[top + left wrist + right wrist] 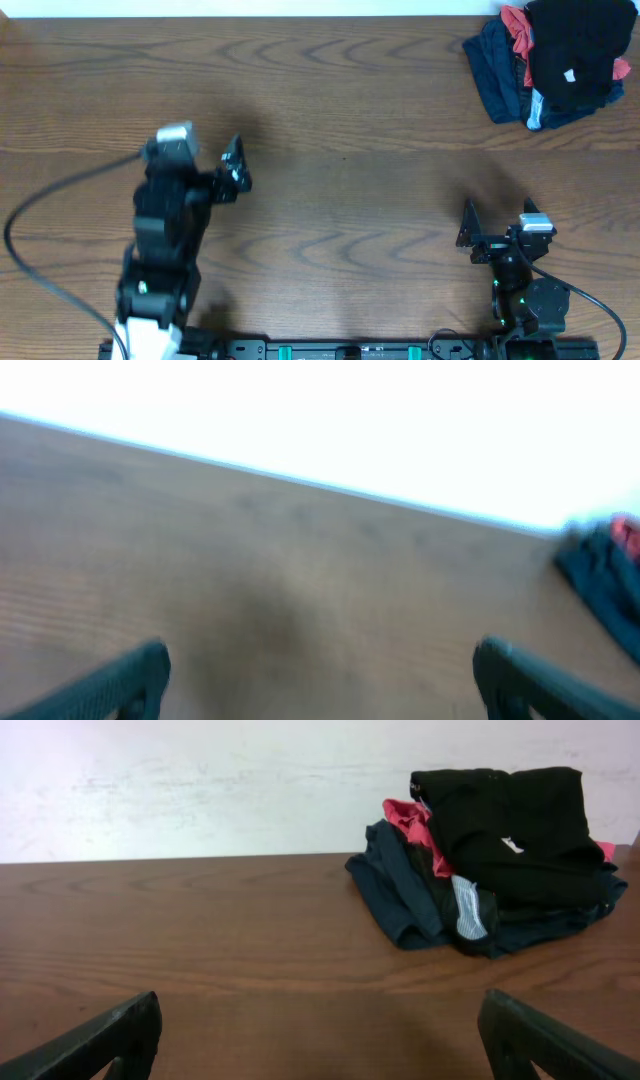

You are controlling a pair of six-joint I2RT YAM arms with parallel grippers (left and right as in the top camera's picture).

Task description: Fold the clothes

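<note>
Wooden table (pixel 330 120), bare across the middle. Left arm (pixel 160 240) stands at the near left, right arm (pixel 525 300) at the near right. Black shirt (pixel 575 40) lies crumpled on top of a heap in the far right corner, well apart from both arms. Under it: navy garments (pixel 495 65), red shirt (pixel 518 28). Left gripper (pixel 325 680): jaws wide, empty, above the table; view blurred. Right gripper (pixel 320 1040): jaws wide, empty, facing the heap. Small white tag (pixel 512 844) shows on the black shirt.
</note>
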